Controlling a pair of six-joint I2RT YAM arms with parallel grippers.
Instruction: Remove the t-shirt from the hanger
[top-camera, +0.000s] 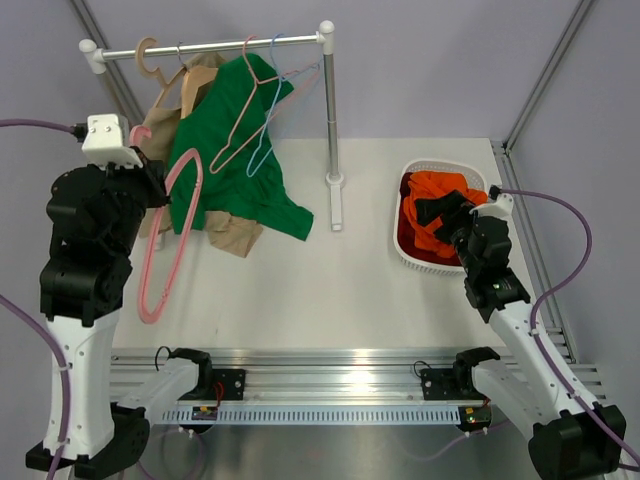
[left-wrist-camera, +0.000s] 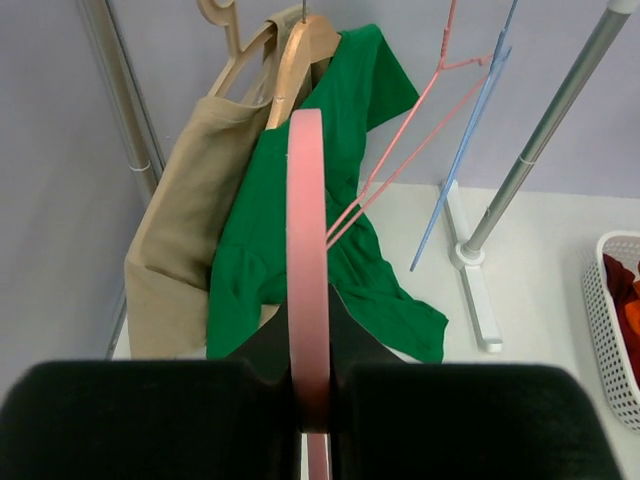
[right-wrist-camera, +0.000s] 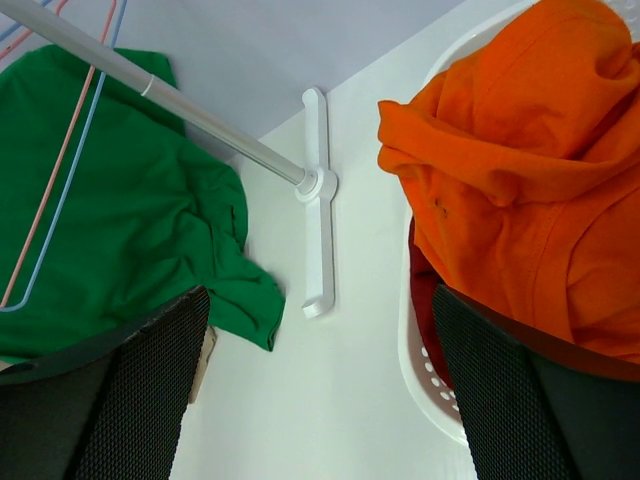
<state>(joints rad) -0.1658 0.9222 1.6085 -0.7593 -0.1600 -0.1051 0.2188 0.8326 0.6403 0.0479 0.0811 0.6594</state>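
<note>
- Orange cloth: the t-shirt lies bunched in a white basket at the 3 o'clock side of the bench, on top of a dark red garment.
- No part of the t-shirt is on the hanger; the two are well apart, on opposite sides of the bench.
- The right pincer is released, with its jaws spread wide. It hovers over the basket's rim toward 9 o'clock and holds nothing; the orange folds lie just beyond its right finger.
- The left pincer is clenched on the hanger's thick pink bar and holds it up at the bench's 9 o'clock side. In the top view the bare hanger hangs down toward 6 o'clock.
- A clothes rack stands at 12 o'clock, its rail running toward 10 o'clock.
- On the rail hang a green shirt, a beige garment on a wooden hanger, a thin pink wire hanger and a thin blue one.
- The green shirt's lower hem and the beige cloth rest on the bench.
</note>
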